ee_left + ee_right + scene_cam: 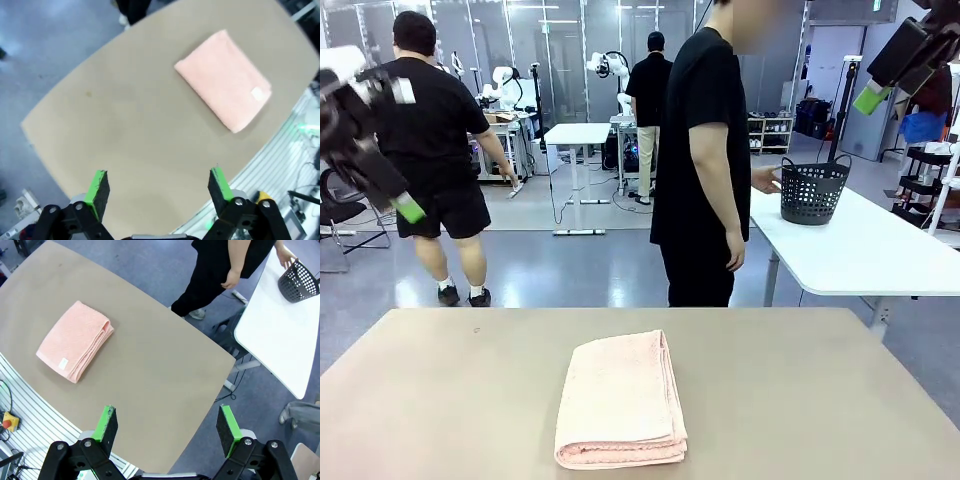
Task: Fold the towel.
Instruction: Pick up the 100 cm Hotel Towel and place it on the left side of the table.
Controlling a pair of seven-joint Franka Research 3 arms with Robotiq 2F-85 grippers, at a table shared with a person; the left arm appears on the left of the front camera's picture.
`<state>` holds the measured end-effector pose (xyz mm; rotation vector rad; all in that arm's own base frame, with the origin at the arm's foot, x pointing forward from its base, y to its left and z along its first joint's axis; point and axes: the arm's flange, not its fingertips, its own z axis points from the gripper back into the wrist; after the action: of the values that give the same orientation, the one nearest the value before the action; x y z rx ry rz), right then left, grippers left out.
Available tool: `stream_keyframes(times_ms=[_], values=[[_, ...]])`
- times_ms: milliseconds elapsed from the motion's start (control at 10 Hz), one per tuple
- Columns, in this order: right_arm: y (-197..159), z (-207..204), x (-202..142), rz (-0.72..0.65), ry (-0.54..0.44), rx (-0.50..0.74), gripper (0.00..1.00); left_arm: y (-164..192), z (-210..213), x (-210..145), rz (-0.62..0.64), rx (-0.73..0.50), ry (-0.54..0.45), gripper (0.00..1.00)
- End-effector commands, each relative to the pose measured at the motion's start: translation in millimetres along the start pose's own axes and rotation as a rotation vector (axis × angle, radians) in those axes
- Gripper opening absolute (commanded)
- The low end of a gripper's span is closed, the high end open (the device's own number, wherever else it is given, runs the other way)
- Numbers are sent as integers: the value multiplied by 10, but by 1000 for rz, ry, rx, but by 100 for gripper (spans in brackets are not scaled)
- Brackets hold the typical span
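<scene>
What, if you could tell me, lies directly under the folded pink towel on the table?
The folded salmon-pink terry towel rests flat on the bare tan rectangular tabletop, its small white tag facing up. Whatever might lie beneath or between its layers is covered.

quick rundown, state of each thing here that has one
towel: folded into a compact stack, flat on the table, nothing touching it
left pincer: open, empty, raised above the table
right pincer: open, empty, raised above the table
basket: upright on the white table
</scene>
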<state>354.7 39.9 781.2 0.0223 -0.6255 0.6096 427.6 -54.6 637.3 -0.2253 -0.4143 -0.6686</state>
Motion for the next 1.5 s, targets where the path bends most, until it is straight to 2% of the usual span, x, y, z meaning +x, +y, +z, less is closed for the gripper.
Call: stream_keyframes(times_ms=[0, 200, 500, 1000, 1300, 1400], values=[[-5, -4, -6, 2, 1, 0, 100, 126, -550, -73, 15, -55, -29, 100], [-5, -4, -6, 2, 1, 0, 100, 221, -1061, -145, 70, -172, -29, 100], [-5, -4, -6, 2, 1, 0, 100, 159, -1675, -328, 161, -248, -63, 100], [-5, -4, -6, 2, 1, 0, 100, -316, -2511, -516, 379, -365, -91, 100], [-5, -4, -6, 2, 1, 0, 100, -507, -3014, -594, 503, -413, -112, 100], [-5, -4, -6, 2, 1, 0, 100, -560, -3101, -609, 523, -394, -133, 100]])
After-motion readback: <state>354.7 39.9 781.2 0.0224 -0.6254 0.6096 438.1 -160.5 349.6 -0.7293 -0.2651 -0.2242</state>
